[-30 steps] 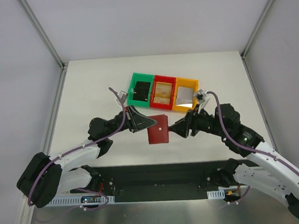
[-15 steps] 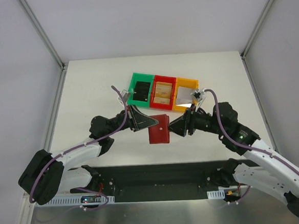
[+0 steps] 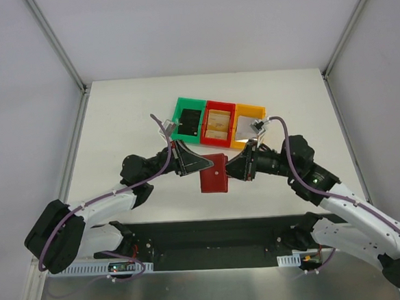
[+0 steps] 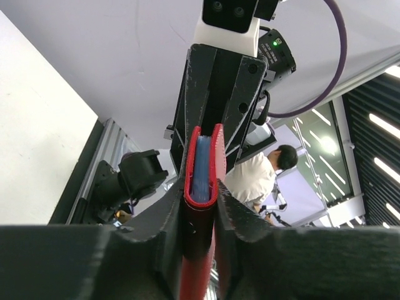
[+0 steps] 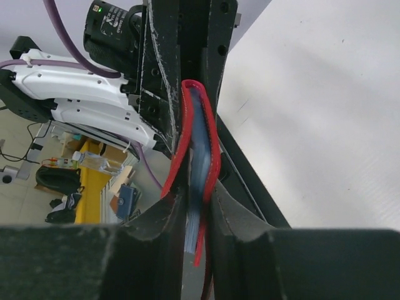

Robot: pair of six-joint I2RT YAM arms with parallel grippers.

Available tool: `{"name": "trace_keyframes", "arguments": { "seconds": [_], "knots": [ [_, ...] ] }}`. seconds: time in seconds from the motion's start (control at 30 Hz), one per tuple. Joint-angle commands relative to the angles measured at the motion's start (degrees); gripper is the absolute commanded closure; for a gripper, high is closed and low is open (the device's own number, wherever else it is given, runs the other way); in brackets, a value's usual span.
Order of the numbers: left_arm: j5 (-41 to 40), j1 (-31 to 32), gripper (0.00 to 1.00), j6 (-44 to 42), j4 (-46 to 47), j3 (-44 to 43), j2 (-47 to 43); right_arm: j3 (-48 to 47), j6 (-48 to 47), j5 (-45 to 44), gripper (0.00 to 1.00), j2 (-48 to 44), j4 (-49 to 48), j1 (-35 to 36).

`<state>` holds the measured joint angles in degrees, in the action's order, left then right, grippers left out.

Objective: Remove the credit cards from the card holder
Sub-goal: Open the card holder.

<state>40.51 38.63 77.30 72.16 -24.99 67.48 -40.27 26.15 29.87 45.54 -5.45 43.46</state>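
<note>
The dark red card holder (image 3: 213, 175) hangs above the table's near middle, held between both arms. My left gripper (image 3: 204, 163) is shut on its upper left edge. In the left wrist view the card holder (image 4: 201, 187) stands edge-on between my left gripper's (image 4: 200, 231) black fingers, with grey-blue cards (image 4: 203, 159) showing inside the fold. My right gripper (image 3: 230, 170) meets the holder's right edge. In the right wrist view my right gripper (image 5: 197, 219) closes round one red flap and a grey-blue card edge (image 5: 199, 175), with the other flap outside its fingers.
A row of three bins stands behind the holder: green (image 3: 190, 101), red (image 3: 219, 105) and yellow (image 3: 250, 108), each with items inside. The black base strip (image 3: 213, 235) runs along the table's near edge.
My right gripper has moved left, from just beside the card holder to being closed on its right edge. The left gripper and the holder have barely shifted.
</note>
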Motion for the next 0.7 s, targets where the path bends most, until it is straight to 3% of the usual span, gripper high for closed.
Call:
{"name": "trace_keyframes", "arguments": {
  "seconds": [0.0,0.03,0.1,0.23,0.4,0.47,0.67],
  "knots": [
    [1.41,0.83,0.58,-0.57,13.45,-2.16,-0.68,-0.33,0.13,1.95,0.84,-0.89,-2.91,-0.22],
    [1.59,0.74,0.45,-0.74,12.75,-2.16,-0.95,-0.77,-0.66,1.86,0.88,-1.24,-1.33,-0.31],
    [1.68,0.74,0.29,-1.88,10.21,-2.08,-2.0,-1.74,-2.15,1.42,1.0,-1.94,1.84,-0.48],
    [1.68,0.65,0.13,-4.43,5.37,-1.73,-3.94,-6.56,-7.07,-0.68,1.0,-1.42,14.38,-0.66],
    [2.73,0.74,0.07,-4.44,5.18,-1.2,-2.63,-18.24,-15.86,-13.85,1.0,3.41,36.36,0.21],
    [2.91,0.92,0.01,-4.61,5.27,-1.02,-1.92,-21.85,-17.36,-17.81,1.0,4.9,40.68,1.35],
    [1.15,2.32,0.01,-5.93,6.32,-0.58,0.28,-31.08,-18.94,-32.37,1.0,10.88,51.05,8.47]
  ]
}}
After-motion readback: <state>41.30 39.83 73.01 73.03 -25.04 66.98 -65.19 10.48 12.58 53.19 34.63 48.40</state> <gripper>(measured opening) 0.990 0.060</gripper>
